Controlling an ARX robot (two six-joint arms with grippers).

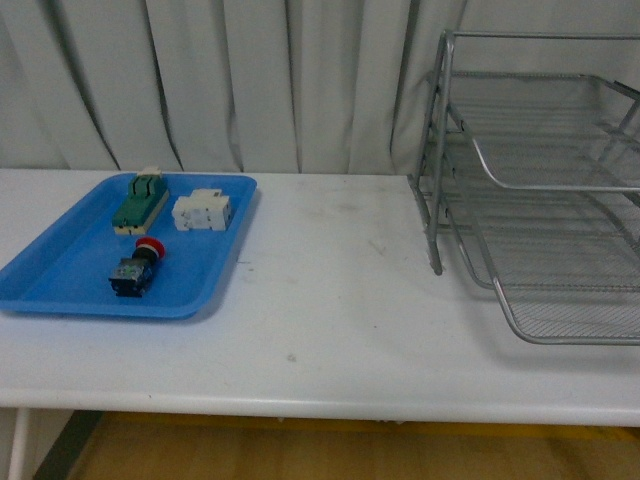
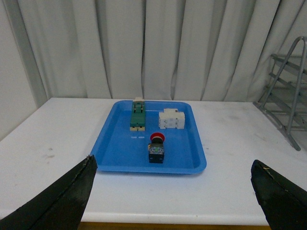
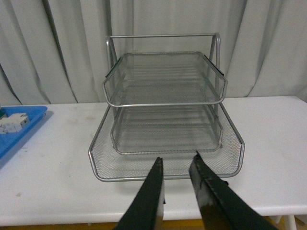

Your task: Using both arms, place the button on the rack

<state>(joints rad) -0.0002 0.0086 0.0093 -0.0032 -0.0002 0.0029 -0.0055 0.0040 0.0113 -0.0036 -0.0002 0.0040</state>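
Note:
The button (image 1: 134,271), red cap on a dark blocky base, lies in the blue tray (image 1: 60,270) at the table's left. It also shows in the left wrist view (image 2: 156,149). My left gripper (image 2: 175,187) is open and empty, hanging short of the tray's near edge, its fingers (image 2: 62,201) spread wide. The silver wire-mesh rack (image 1: 540,190) stands at the right. It fills the right wrist view (image 3: 165,110). My right gripper (image 3: 176,163) is shut and empty, well short of the rack. Neither arm shows in the front view.
A green-and-cream switch block (image 1: 140,200) and a white boxy breaker (image 1: 203,211) lie at the back of the blue tray. White table (image 1: 330,310) runs between tray and rack. Grey curtains hang behind.

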